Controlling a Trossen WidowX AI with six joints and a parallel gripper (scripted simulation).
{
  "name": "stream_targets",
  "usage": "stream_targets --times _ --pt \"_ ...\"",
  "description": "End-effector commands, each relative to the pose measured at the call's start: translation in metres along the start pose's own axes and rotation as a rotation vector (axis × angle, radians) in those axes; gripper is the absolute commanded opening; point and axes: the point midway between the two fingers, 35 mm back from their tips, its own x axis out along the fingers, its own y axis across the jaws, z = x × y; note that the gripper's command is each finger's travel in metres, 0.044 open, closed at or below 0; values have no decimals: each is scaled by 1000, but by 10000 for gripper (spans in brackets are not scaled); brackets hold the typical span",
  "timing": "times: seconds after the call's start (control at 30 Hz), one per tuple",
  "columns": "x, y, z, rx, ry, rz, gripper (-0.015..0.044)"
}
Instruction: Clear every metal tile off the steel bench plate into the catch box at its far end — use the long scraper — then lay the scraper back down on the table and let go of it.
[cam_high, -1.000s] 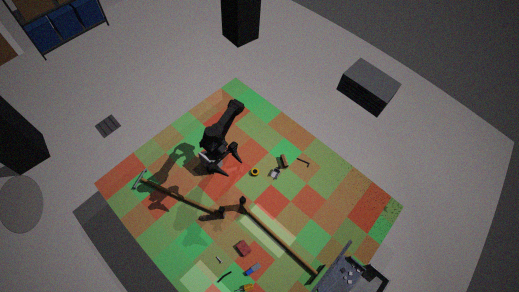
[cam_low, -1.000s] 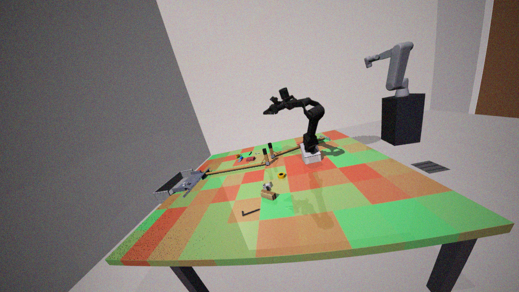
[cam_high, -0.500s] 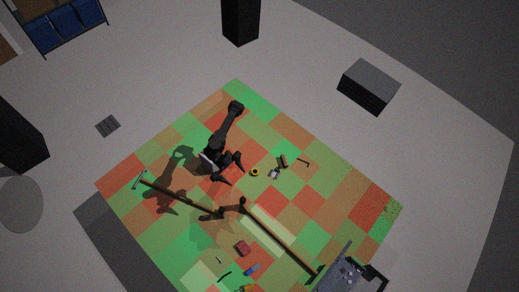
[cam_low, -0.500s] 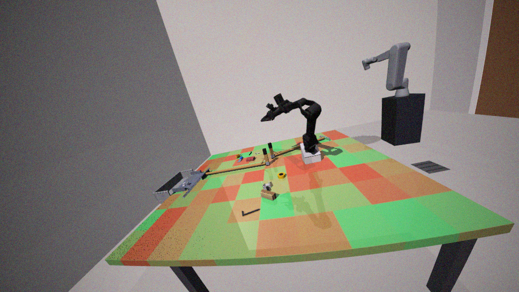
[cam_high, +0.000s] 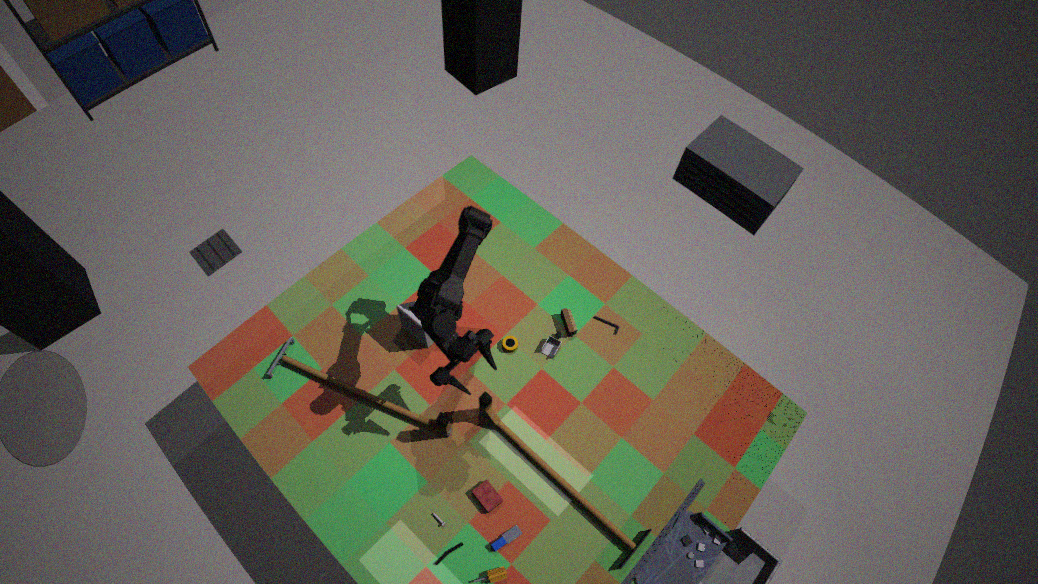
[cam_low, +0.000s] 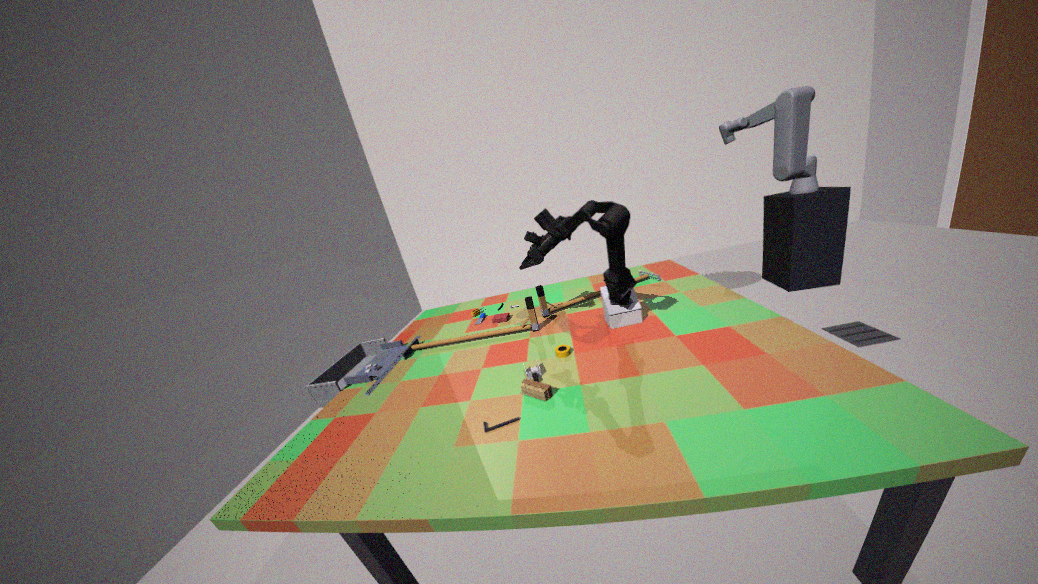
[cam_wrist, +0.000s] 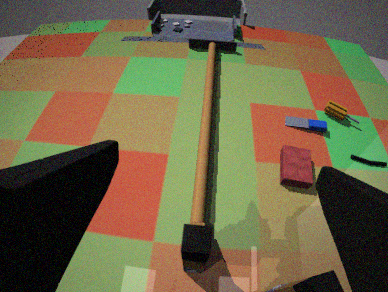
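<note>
The long scraper (cam_high: 558, 475) (cam_low: 471, 335) (cam_wrist: 204, 135) lies with its wooden handle pointing towards the arm and its dark blade at the near edge of the steel bench plate (cam_high: 656, 555) (cam_wrist: 215, 34). Its upright black grip (cam_high: 485, 403) (cam_wrist: 197, 242) stands at the near end. Several metal tiles (cam_high: 700, 546) (cam_wrist: 176, 24) are on the plate, beyond the blade and slightly left of the handle's line in the wrist view. The catch box (cam_low: 341, 368) (cam_wrist: 200, 9) is at the plate's far end. My gripper (cam_high: 482, 380) (cam_low: 523, 266) (cam_wrist: 222, 164) is open and empty, in the air above the table near the grip.
A second wooden-handled tool (cam_high: 348, 392) with a wide metal head lies beside the arm's base, its black grip near the scraper's. A red block (cam_high: 487, 496) (cam_wrist: 297, 166) and a blue-grey item (cam_wrist: 306, 124) lie right of the handle in the wrist view. A yellow ring (cam_high: 510, 343) (cam_low: 563, 351) lies on the other side.
</note>
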Motion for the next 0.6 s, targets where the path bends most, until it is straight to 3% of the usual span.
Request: stream_targets --times 0.0,0.57 --pt "17 -1 -24 3 81 -10 440" --pt "60 3 -114 -33 392 -32 440"
